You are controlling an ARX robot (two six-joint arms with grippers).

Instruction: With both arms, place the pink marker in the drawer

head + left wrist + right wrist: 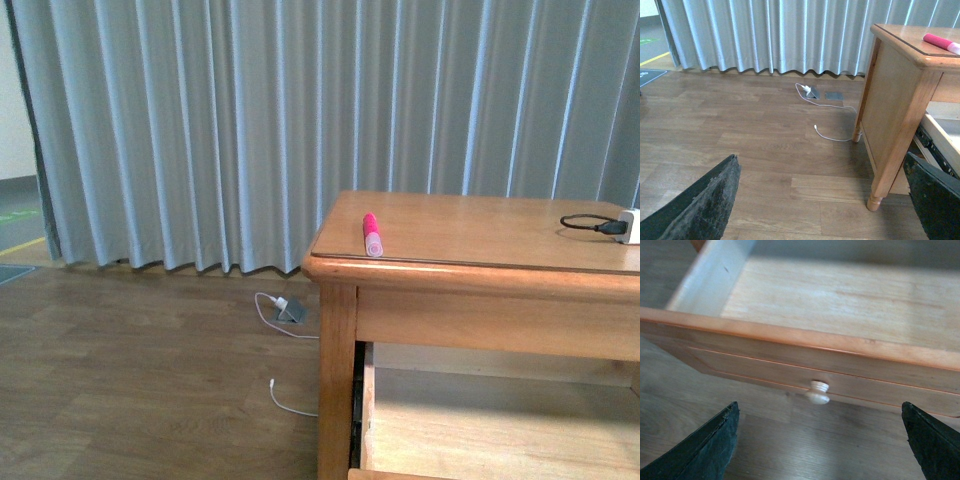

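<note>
The pink marker (pixel 371 234) lies on the wooden table top (pixel 470 235) near its front left corner, cap end toward the edge; the left wrist view catches the marker (pixel 942 43) too. Below the top, the drawer (pixel 480 425) is pulled out, its light wood interior (pixel 840 295) bare. Its front panel carries a round pale knob (pixel 818 392). My right gripper (pixel 820 445) is open just in front of the knob, apart from it. My left gripper (pixel 822 200) hangs open above the floor, left of the table leg (pixel 890 150). Neither arm shows in the front view.
A black cable loop (pixel 590 224) and a white plug (pixel 629 226) rest at the table's right side. On the wooden floor lie a white cable (pixel 285 395) and a grey floor socket (pixel 290 310). Grey curtains (pixel 250 120) hang behind.
</note>
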